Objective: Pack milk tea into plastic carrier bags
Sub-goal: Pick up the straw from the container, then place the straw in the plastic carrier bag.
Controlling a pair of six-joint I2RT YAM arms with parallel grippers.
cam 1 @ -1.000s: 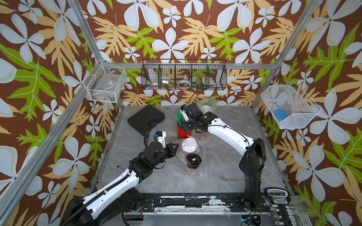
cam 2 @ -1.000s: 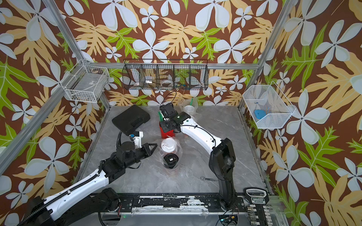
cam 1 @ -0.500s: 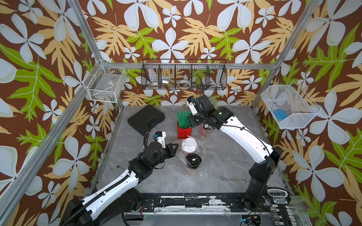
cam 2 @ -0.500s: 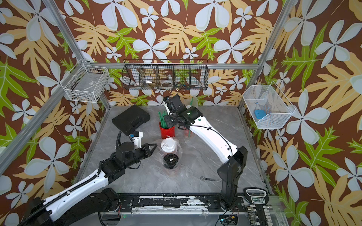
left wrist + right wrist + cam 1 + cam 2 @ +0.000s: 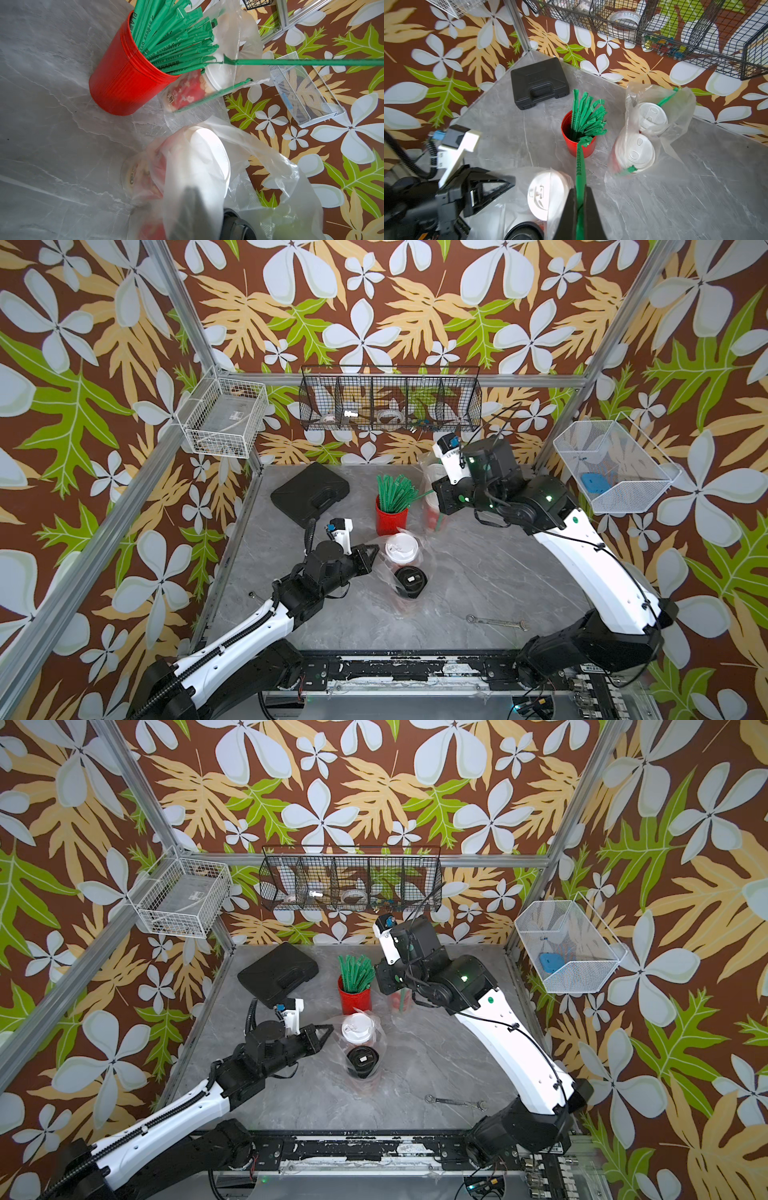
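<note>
Mid-table, a clear plastic carrier bag (image 5: 429,562) holds a white-lidded milk tea cup (image 5: 401,547) and a black-lidded one (image 5: 410,580). My left gripper (image 5: 372,554) is shut on that bag's edge beside the white lid; in the left wrist view its fingers (image 5: 193,207) are veiled by the plastic. A second bag (image 5: 679,108) to the right of the straw pot holds two white-lidded cups (image 5: 635,153) (image 5: 652,116) and green straws. My right gripper (image 5: 579,207) hangs above the table, shut on a green wrapped straw (image 5: 580,166) whose tip is just over the pot.
A red pot of green straws (image 5: 391,519) stands behind the near bag. A black case (image 5: 309,493) lies at the back left. A wrench (image 5: 494,621) lies near the front right. Wire baskets (image 5: 390,400) hang on the walls.
My right arm has pulled up and back to the right from the straw pot, drawing one green straw out. The left arm and near bag have not moved.
</note>
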